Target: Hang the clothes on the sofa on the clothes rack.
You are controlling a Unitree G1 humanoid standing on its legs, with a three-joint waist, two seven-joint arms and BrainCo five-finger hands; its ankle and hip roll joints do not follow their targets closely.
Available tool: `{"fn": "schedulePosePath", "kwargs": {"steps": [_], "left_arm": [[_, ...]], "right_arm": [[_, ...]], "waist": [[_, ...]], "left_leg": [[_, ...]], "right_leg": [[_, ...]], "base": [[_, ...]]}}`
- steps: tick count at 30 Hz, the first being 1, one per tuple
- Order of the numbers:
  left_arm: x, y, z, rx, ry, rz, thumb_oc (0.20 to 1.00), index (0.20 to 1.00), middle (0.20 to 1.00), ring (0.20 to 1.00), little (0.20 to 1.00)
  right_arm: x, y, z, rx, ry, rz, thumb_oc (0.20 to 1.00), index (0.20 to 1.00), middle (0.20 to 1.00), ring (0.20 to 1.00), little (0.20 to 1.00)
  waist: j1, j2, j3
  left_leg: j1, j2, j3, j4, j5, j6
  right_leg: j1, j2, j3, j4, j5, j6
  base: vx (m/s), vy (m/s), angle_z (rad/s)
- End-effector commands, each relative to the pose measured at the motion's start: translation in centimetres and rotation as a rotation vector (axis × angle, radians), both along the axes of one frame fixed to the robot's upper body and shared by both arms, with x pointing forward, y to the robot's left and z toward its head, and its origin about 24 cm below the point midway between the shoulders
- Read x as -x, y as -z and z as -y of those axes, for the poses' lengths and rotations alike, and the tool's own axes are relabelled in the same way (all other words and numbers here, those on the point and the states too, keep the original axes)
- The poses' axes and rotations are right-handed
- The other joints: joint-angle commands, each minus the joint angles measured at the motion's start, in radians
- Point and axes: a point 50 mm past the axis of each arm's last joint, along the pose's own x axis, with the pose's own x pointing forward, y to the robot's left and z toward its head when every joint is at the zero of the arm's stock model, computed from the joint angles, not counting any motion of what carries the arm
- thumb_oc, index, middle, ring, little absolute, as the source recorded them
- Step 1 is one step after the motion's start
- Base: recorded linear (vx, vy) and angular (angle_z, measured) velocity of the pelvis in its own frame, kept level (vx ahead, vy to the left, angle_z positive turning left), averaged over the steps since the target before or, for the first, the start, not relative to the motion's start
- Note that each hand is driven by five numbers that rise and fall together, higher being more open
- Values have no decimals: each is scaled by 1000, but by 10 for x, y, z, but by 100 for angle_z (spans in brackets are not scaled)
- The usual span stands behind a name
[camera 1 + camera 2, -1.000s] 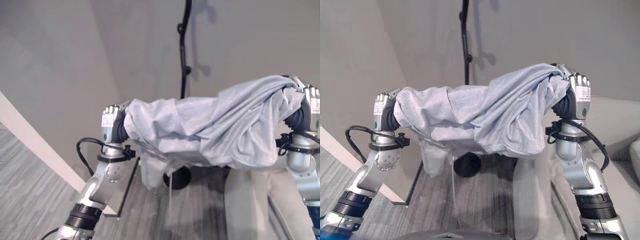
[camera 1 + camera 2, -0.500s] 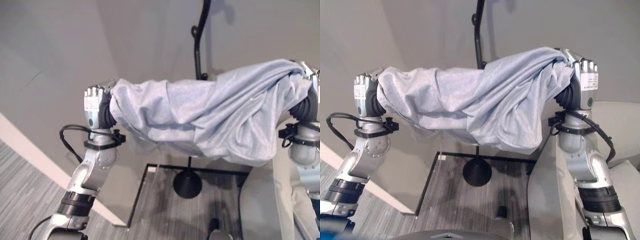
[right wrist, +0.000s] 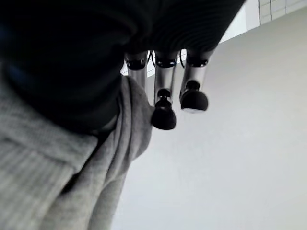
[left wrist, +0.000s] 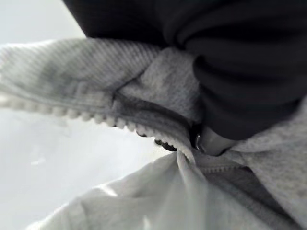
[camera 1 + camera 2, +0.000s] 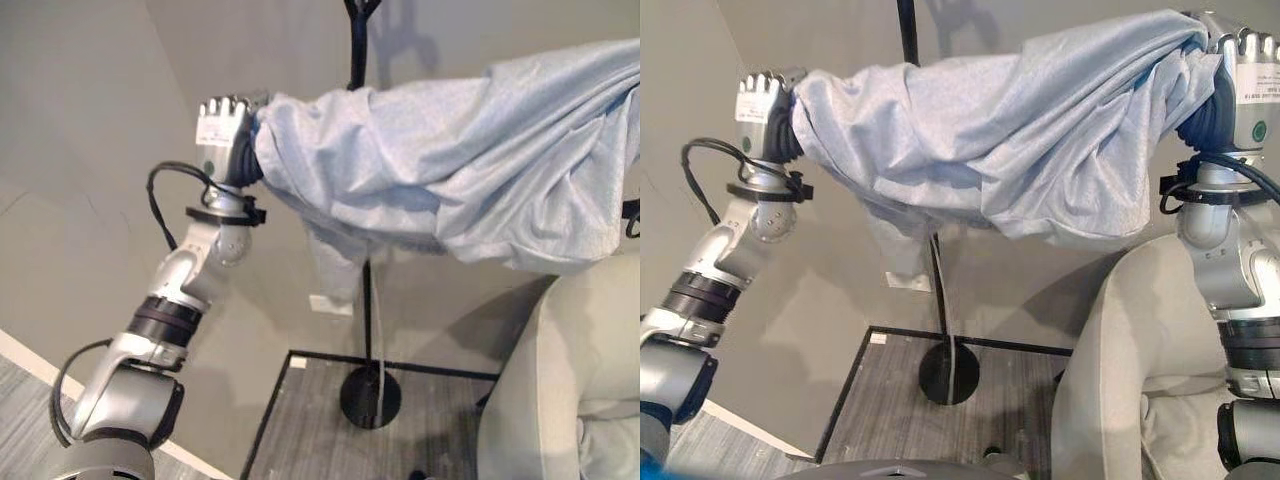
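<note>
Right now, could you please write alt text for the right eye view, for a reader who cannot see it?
A light grey garment hangs stretched between the left robot hand and the right robot hand, both raised high. Behind it stands the black pole of a clothes rack, and a beige sofa sits below on the right.

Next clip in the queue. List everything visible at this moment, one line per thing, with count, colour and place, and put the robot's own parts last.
Garment: one, light grey-blue, stretched between the two raised hands, sagging in folds in front of the rack pole; a zipper edge shows in the left wrist view.
Clothes rack: one, black, thin pole on a round base standing on the floor behind the garment.
Skirting: one, black thin strip where the walls meet the grey plank floor around the rack base.
Sofa: one, pale beige, lower right below the right arm.
Wall: grey, behind everything.
Left hand: one, silver with dark cover, raised at the garment's left end, fingers closed on the cloth.
Right hand: one, silver with dark cover, raised at the garment's right end, cloth draped over it.
</note>
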Motion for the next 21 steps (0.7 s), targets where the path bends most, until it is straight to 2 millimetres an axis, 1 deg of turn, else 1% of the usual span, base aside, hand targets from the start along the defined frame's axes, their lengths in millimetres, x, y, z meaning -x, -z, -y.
{"fn": "schedulePosePath", "kwargs": {"steps": [1, 2, 3, 4, 5, 6, 7, 8, 9, 12, 13, 15, 16, 17, 18, 19, 20, 21], "left_arm": [[5, -18, -47, 47, -176, 13, 200, 200, 200, 200, 200], [3, -19, -49, 45, -185, -2, 200, 200, 200, 200, 200], [0, -18, -53, 37, -209, -22, 200, 200, 200, 200, 200], [-2, -15, -53, 24, -211, -42, 200, 200, 200, 200, 200], [-4, -12, -55, 30, -223, -63, 200, 200, 200, 200, 200], [-4, -6, -57, 23, -235, -80, 200, 200, 200, 200, 200], [-4, -4, -63, 25, -252, -101, 200, 200, 200, 200, 200], [-6, -5, -64, 30, -253, -115, 200, 200, 200, 200, 200], [-8, -6, -65, 32, -256, -127, 200, 200, 200, 200, 200], [-17, 6, -61, 61, -242, -204, 200, 200, 200, 200, 200], [-20, 11, -60, 76, -236, -228, 200, 200, 200, 200, 200], [-19, 12, -60, 85, -233, -233, 200, 200, 200, 200, 200], [-19, 15, -60, 77, -231, -245, 200, 200, 200, 200, 200], [-19, 15, -60, 77, -231, -246, 200, 200, 200, 200, 200], [-19, 16, -63, 73, -242, -256, 200, 200, 200, 200, 200], [-19, 17, -64, 72, -246, -262, 200, 200, 200, 200, 200], [-20, 16, -65, 75, -251, -266, 200, 200, 200, 200, 200], [-20, 14, -67, 80, -260, -264, 200, 200, 200, 200, 200]], "right_arm": [[-3, -17, 23, -88, 53, -4, 200, 200, 200, 200, 200], [-6, -17, 24, -87, 56, -26, 200, 200, 200, 200, 200], [-11, -18, 24, -90, 55, -46, 200, 200, 200, 200, 200], [-14, -18, 24, -96, 55, -56, 200, 200, 200, 200, 200], [-20, -17, 23, -107, 48, -71, 200, 200, 200, 200, 200], [-22, -17, 26, -110, 67, -77, 200, 200, 200, 200, 200], [-28, -21, 23, -117, 51, -100, 200, 200, 200, 200, 200], [-32, -19, 21, -125, 42, -123, 200, 200, 200, 200, 200], [-38, -21, 17, -133, 32, -129, 200, 200, 200, 200, 200], [-50, -17, 20, -184, 48, -170, 200, 200, 200, 200, 200], [-56, -19, 17, -197, 43, -182, 200, 200, 200, 200, 200], [-57, -20, 15, -198, 41, -187, 200, 200, 200, 200, 200], [-59, -20, 13, -195, 41, -193, 200, 200, 200, 200, 200], [-59, -20, 13, -195, 41, -194, 200, 200, 200, 200, 200], [-59, -24, 13, -198, 40, -187, 200, 200, 200, 200, 200], [-59, -24, 13, -200, 42, -189, 200, 200, 200, 200, 200], [-59, -25, 14, -196, 50, -186, 200, 200, 200, 200, 200], [-60, -27, 16, -200, 58, -181, 200, 200, 200, 200, 200]], "waist": [[17, -43, -53], [19, -43, -57], [26, -42, -56], [35, -41, -58], [45, -43, -61], [58, -38, -53], [56, -30, -58], [53, -23, -63], [50, -17, -71], [46, -13, -95], [47, -9, -98], [47, -6, -98], [48, -6, -96], [48, -4, -100], [49, -5, -101], [49, -7, -98], [49, -7, -100], [49, -8, -99]], "left_leg": [[-55, 40, 21, 143, 162, -10], [-60, 67, 31, 115, 144, -18], [-57, 80, 56, 55, 117, -6], [-69, 76, 56, -16, 91, 6], [-89, 56, 51, -133, 96, 19], [-116, 62, 36, -226, 127, 13], [-83, 46, 28, -329, 152, 10], [-67, 48, 30, -373, 163, 9], [-37, 39, 43, -421, 180, 4], [23, 18, 69, -480, 194, 1], [41, 13, 83, -494, 188, 1], [44, 9, 86, -497, 183, 3], [40, 3, 103, -500, 191, 15], [47, 3, 90, -500, 174, 7], [50, 1, 95, -500, 167, 10], [44, 0, 110, -500, 182, 18], [52, 0, 100, -500, 162, 11], [51, -1, 102, -500, 160, 11]], "right_leg": [[130, -5, 2, -100, -59, 39], [152, 3, 8, -111, -78, 48], [168, 0, 8, -129, -74, 55], [174, -1, 10, -139, -73, 63], [186, -6, 10, -156, -72, 75], [196, -8, 14, -166, -74, 83], [190, -7, 27, -161, -72, 84], [194, -1, 26, -165, -75, 89], [197, 2, 28, -170, -73, 90], [201, -2, 33, -180, -64, 99], [197, -6, 39, -182, -60, 106], [194, -9, 41, -182, -59, 110], [179, -14, 32, -183, -39, 110], [186, -13, 45, -183, -53, 117], [183, -16, 46, -184, -52, 121], [176, -18, 34, -185, -36, 117], [183, -18, 45, -184, -52, 125], [181, -18, 44, -184, -50, 127]], "base": [[175, -93, -5], [207, -20, 2], [205, 29, 3], [156, 90, 24], [128, 123, 37], [151, 123, 40], [122, 95, 31], [157, 59, 6], [156, 43, -6], [175, 53, -17], [171, 70, -16], [74, 46, -3], [54, 28, 0], [111, 41, -9], [96, 21, -11], [125, 24, -4], [83, 7, 6], [113, 5, 5]]}}
